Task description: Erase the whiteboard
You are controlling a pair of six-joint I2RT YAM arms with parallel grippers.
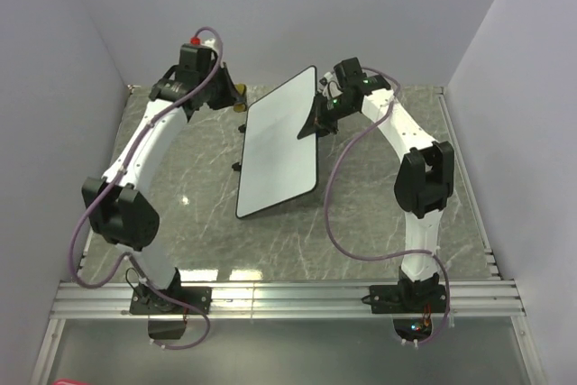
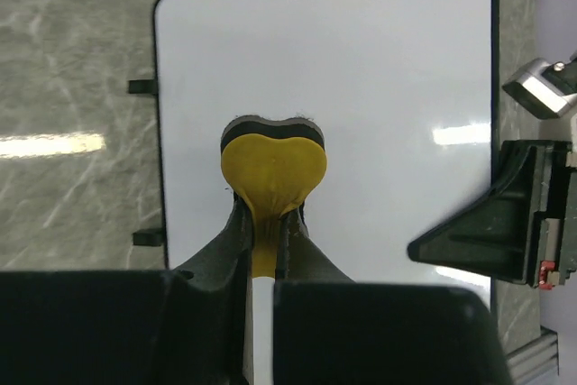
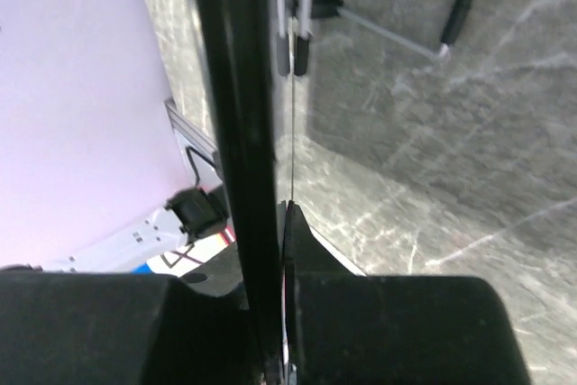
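My right gripper (image 1: 318, 118) pinches the rim of the whiteboard (image 1: 279, 146), propped tilted on the table (image 1: 379, 214) between my arms, seemingly to steady it, while my left gripper (image 2: 269, 223) squeezes the yellow heart-shaped eraser (image 2: 273, 169) over its blank white face.

Left end effector (image 2: 269, 220), right end effector (image 1: 316, 121) clamped.
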